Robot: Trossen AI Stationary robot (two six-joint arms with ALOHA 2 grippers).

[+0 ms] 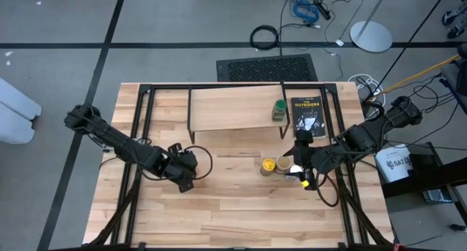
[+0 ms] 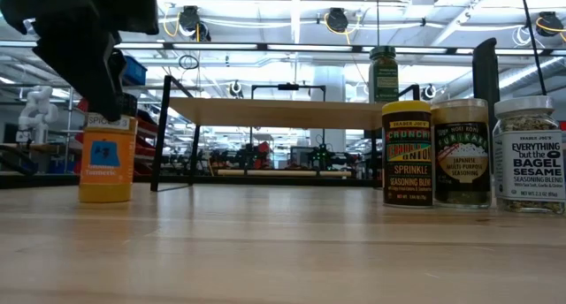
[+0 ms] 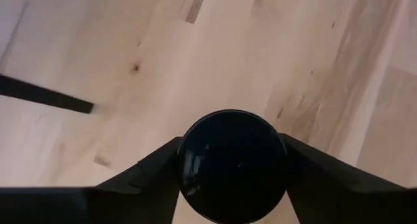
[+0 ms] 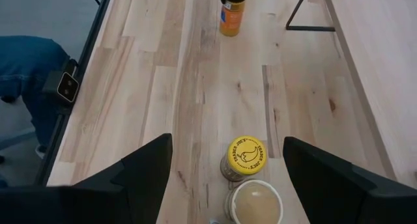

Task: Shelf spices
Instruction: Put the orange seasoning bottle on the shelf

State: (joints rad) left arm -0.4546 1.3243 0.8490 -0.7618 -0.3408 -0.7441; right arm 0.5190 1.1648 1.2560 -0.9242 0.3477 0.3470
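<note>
An orange spice jar with a dark lid (image 2: pixel 106 158) stands left of the table's middle, and my left gripper (image 1: pixel 182 168) is closing on its top. My right gripper (image 4: pixel 228 142) hovers open above a close group of jars right of centre. That group is the yellow-lidded jar (image 4: pixel 246 155), the tan-lidded jar (image 4: pixel 254 201) and the white-lidded jar (image 2: pixel 529 154), all standing on the table. A green-lidded jar (image 1: pixel 279 109) stands on the right end of the light-wood shelf (image 1: pixel 226 109). My left gripper has the jar's dark lid (image 3: pixel 195 159) between its two fingers, one on each side. It comes from above, pointing down. The jar stands upright with its base (image 2: pixel 106 198) on the tabletop.
A black book (image 1: pixel 307 114) lies just right of the shelf, at the far right of the table. Black frame bars run along the table's left and right sides (image 1: pixel 142 112). Bare wood lies between the two grippers and toward the near edge (image 1: pixel 233 214).
</note>
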